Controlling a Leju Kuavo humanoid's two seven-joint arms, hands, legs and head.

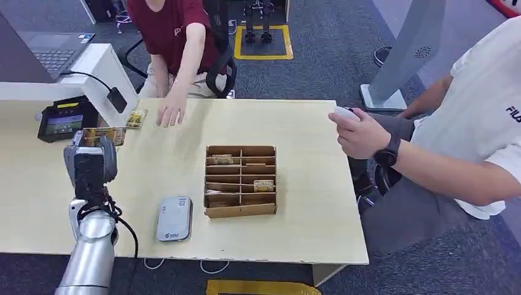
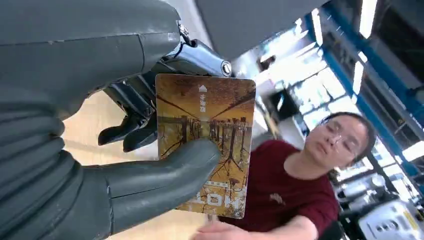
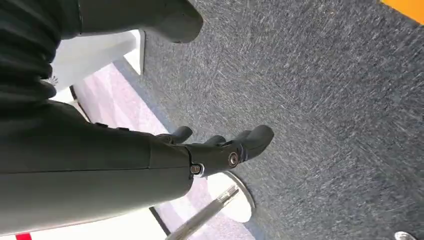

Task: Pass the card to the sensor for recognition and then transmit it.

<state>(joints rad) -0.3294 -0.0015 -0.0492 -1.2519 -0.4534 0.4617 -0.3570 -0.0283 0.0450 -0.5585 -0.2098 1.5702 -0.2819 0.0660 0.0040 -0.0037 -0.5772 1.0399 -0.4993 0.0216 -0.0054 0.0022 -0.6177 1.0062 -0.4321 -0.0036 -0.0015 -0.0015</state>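
My left hand [image 1: 91, 165] is raised over the left part of the table and pinches a brown-and-gold card [image 1: 103, 136] upright. In the left wrist view the thick thumb [image 2: 165, 172] presses on the card [image 2: 220, 105], with the darker fingers behind it. A black terminal with a lit screen [image 1: 61, 118] stands just beyond the card at the far left. A flat grey reader [image 1: 174, 218] lies near the front edge. My right hand [image 3: 150, 160] hangs over grey carpet, its fingers [image 3: 235, 147] extended and holding nothing.
A cardboard divider box [image 1: 240, 181] with several cards stands mid-table. Another card [image 1: 136, 118] lies at the far edge beside a seated person's hand [image 1: 171, 112]. A second person at the right holds a white object [image 1: 346, 113]. A laptop [image 1: 52, 54] sits back left.
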